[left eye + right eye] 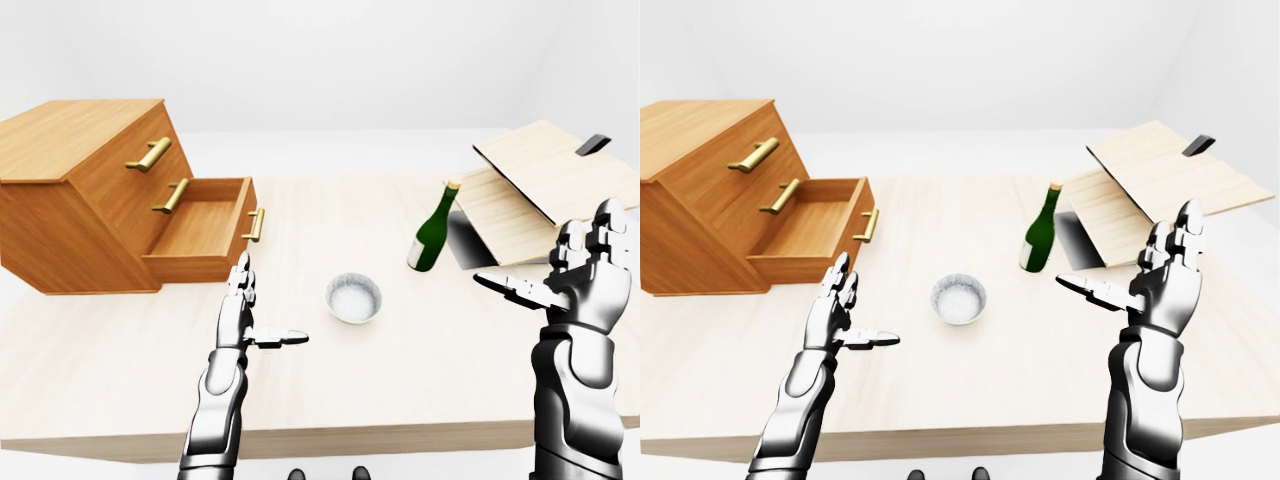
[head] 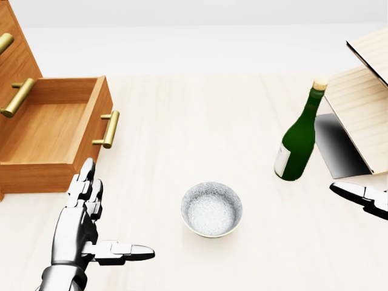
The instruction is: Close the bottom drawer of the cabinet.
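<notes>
A wooden cabinet [image 1: 70, 190] with brass handles stands on the table at the left of the views. Its bottom drawer [image 1: 205, 228] is pulled out and empty; its brass handle [image 2: 109, 129] faces right. My left hand [image 1: 243, 305] is open, fingers pointing up, just below the drawer's lower right corner and apart from it. My right hand [image 1: 580, 270] is open and empty at the right, raised above the table.
A white bowl [image 2: 211, 209] sits in the table's middle. A green bottle [image 2: 299, 139] stands right of it. A light wooden box with a raised lid [image 1: 545, 195] lies at the right. The table's near edge [image 1: 330, 437] runs along the bottom.
</notes>
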Available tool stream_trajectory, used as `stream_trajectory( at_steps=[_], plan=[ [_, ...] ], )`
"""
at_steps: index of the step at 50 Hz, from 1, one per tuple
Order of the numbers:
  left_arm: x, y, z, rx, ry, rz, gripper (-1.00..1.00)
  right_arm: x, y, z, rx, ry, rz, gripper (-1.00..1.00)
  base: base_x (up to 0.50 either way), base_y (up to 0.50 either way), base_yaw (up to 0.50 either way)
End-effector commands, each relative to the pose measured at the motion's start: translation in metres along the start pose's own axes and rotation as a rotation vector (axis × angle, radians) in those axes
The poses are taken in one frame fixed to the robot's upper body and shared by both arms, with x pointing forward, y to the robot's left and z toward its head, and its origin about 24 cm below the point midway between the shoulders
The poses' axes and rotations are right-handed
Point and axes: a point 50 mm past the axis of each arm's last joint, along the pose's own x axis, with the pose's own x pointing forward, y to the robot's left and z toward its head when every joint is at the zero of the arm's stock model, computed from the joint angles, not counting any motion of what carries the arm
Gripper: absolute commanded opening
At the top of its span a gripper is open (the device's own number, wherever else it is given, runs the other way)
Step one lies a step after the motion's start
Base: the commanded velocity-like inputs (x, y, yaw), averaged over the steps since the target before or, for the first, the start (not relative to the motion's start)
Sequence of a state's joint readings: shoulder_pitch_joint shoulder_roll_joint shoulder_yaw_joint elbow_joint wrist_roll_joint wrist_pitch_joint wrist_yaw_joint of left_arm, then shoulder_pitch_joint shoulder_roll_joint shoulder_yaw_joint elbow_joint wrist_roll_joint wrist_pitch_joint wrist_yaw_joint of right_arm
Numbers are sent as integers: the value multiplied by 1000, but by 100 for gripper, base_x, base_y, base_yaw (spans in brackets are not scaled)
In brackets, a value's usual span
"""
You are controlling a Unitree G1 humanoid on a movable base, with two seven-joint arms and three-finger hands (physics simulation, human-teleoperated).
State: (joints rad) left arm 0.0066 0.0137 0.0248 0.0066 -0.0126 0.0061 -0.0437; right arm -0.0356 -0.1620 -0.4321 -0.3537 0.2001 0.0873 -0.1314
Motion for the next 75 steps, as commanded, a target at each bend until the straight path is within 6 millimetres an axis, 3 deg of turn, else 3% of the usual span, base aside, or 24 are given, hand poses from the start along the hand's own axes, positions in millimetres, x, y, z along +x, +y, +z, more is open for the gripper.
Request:
stream_trajectory(
  at_steps=[1,22,52,58,65,75],
  plan=[
    [0,-1,0,0,0,-2,100,1,0,-1,-2,5,6,100,24,0,0],
    [5,-1,1,3,2,0,100,-2,-2,4,18,-14,1,100,19,0,0],
    [97,22,35,46,-3,65,100,-3,2,3,19,-10,28,100,0,0,0],
    [112,25,21,69,92,85,100,-3,3,1,18,-3,33,100,0,0,0],
    [111,28,0,84,213,93,100,-3,4,-1,18,5,42,100,0,0,0],
    [112,35,-7,84,272,111,100,-3,5,-1,17,6,51,100,0,0,0]
  ],
)
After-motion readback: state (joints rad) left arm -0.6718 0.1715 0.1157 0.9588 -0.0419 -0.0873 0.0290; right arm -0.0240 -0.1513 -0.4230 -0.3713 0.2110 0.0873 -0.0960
